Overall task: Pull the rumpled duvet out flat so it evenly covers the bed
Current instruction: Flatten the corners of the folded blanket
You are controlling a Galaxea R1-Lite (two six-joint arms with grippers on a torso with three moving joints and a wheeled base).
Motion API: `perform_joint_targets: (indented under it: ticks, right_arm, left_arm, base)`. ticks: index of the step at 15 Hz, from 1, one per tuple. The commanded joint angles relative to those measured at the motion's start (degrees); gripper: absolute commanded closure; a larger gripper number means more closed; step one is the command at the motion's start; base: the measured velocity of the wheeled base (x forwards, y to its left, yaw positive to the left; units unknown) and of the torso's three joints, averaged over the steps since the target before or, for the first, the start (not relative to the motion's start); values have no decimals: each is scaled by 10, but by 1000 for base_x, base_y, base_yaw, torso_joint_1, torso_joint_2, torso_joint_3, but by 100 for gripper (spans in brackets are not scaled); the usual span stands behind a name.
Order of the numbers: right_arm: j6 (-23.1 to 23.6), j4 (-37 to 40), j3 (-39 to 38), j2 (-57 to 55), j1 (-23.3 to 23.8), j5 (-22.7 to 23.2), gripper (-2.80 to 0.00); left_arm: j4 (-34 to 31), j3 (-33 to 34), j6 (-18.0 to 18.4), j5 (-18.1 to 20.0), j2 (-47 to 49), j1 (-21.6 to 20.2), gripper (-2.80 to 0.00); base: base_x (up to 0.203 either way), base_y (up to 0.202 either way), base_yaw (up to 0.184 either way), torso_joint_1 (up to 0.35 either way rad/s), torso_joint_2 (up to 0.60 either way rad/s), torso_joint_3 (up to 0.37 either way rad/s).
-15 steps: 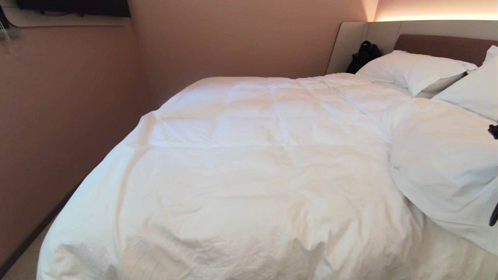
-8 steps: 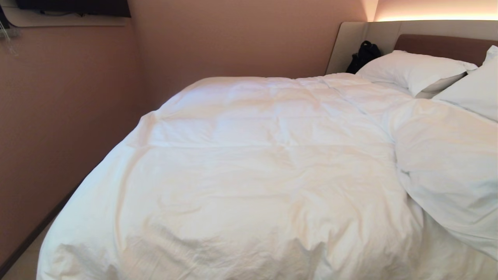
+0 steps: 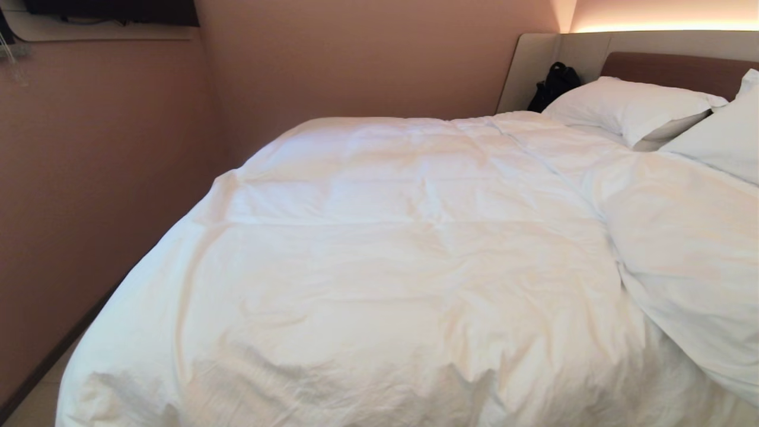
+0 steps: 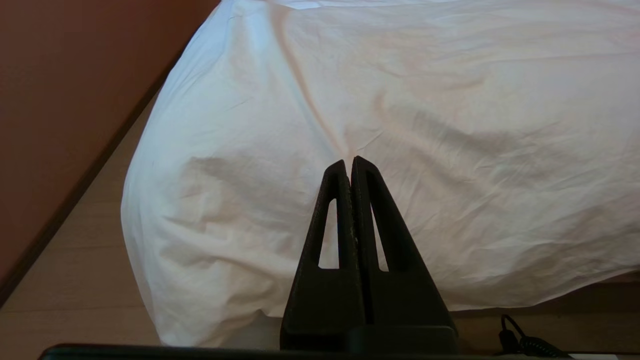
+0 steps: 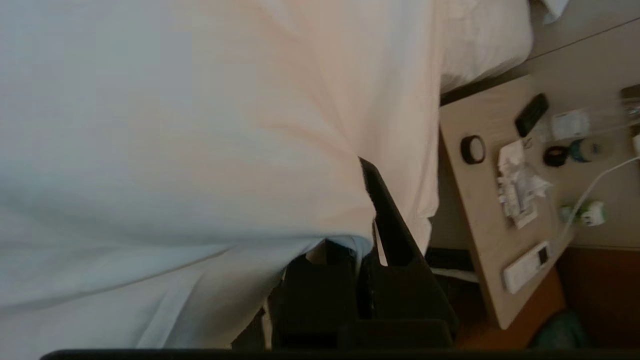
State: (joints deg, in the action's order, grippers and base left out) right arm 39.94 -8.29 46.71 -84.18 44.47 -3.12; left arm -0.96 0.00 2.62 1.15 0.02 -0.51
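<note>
1. The bed (image 3: 676, 71) is filling the corner of the room, its brown and beige headboard standing against the far right wall.
2. The duvet (image 3: 379, 267) is lying over nearly all of the mattress, puffy and creased, and hanging down over the foot end toward the floor. On the right side a fold (image 3: 688, 261) is lying doubled back on top of the rest, just below the pillows.
3. Two white pillows (image 3: 628, 107) are resting at the head of the bed, touching the upper edge of the duvet.
4. A bedside table (image 5: 480, 210) is standing just beside the mattress, cluttered with a remote, tape rolls and crumpled paper.
5. A black bag (image 3: 554, 83) is leaning against the headboard, behind the pillows.
6. The right gripper (image 5: 367, 210) is clamping duvet cloth between its fingers at the bed's right edge, outside the head view.
7. The left gripper (image 4: 348, 162) is hanging near the foot corner with its fingers pressed together, holding nothing.
</note>
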Motion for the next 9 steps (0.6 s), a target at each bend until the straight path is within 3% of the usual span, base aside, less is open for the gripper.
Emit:
perform_joint_targets:
  ticks: [1, 3, 9]
  right_arm:
    - [1, -1, 0, -38, 30, 90, 0]
    - [1, -1, 4, -56, 61, 131, 0]
    - [16, -4, 19, -95, 122, 138, 0]
  left_arm:
    - [0, 0, 0, 0, 0, 0, 0]
    - [0, 0, 0, 0, 0, 0, 0]
    - [0, 0, 0, 0, 0, 0, 0]
  base:
    - [0, 0, 0, 0, 0, 0]
    - [0, 0, 0, 0, 0, 0]
    - [0, 0, 0, 0, 0, 0]
